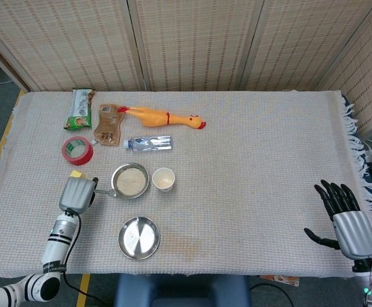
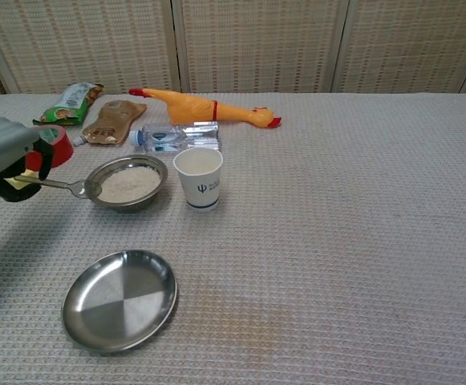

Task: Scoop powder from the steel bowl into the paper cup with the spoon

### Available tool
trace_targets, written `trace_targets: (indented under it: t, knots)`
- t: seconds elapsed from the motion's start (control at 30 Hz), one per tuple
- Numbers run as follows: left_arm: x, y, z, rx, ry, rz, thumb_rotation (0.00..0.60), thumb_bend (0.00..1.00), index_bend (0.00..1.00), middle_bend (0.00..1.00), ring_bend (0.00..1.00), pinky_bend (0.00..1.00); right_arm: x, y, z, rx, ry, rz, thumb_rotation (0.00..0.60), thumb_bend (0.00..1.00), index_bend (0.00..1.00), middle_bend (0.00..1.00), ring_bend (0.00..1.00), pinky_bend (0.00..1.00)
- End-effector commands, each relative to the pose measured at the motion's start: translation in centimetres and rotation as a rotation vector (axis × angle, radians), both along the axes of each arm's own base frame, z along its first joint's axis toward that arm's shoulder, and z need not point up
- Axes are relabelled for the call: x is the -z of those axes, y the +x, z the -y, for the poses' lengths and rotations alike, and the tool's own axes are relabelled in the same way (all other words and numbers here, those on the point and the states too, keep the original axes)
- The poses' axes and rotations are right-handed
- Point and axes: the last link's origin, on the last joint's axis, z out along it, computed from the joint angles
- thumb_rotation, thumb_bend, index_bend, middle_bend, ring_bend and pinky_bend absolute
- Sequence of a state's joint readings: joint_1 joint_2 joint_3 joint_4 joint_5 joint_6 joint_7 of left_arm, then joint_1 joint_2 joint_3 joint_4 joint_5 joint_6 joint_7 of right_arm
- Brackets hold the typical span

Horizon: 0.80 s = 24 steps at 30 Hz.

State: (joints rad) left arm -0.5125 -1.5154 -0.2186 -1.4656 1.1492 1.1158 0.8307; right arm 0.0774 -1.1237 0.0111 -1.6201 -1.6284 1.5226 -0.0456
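The steel bowl [image 2: 127, 183] of powder sat at the table's left, just beside the paper cup [image 2: 199, 178]. Open cloth [image 1: 256, 160] extended to the right of the cup. The left hand [image 2: 8, 152] gripped the spoon [image 2: 60, 186], holding its tip at the bowl's left rim. The right hand [image 1: 346, 219] rested near the right edge, fingers apart, holding nothing.

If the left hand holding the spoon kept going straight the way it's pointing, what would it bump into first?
Most likely the steel bowl of powder: the left hand aims the spoon rightward, its tip already at the bowl's near rim. The paper cup stands beyond. Depth is hard to judge.
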Motion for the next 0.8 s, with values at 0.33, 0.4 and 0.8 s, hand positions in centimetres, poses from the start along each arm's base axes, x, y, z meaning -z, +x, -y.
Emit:
trace_targets:
  t: [0.33, 0.4, 0.8]
  knots:
    - [1.4, 5.1, -3.5, 0.050, 0.024, -0.244, 0.600, 0.40, 0.67, 1.00, 1.00, 1.00, -0.4, 0.2, -0.5, -0.003, 0.009, 0.006, 0.451, 0.11, 0.00, 0.00, 0.00, 0.00]
    - [2.0, 5.2, -3.4, 0.079, 0.043, -0.299, 0.600, 0.40, 0.67, 1.00, 1.00, 1.00, -0.4, 0.2, -0.5, -0.004, 0.018, 0.010, 0.451, 0.11, 0.00, 0.00, 0.00, 0.00]
    - [3.8, 4.6, -3.5, 0.162, 0.143, -0.479, 0.600, 0.40, 0.67, 1.00, 1.00, 1.00, -0.5, 0.4, -0.8, -0.011, 0.072, 0.039, 0.451, 0.11, 0.00, 0.00, 0.00, 0.00]
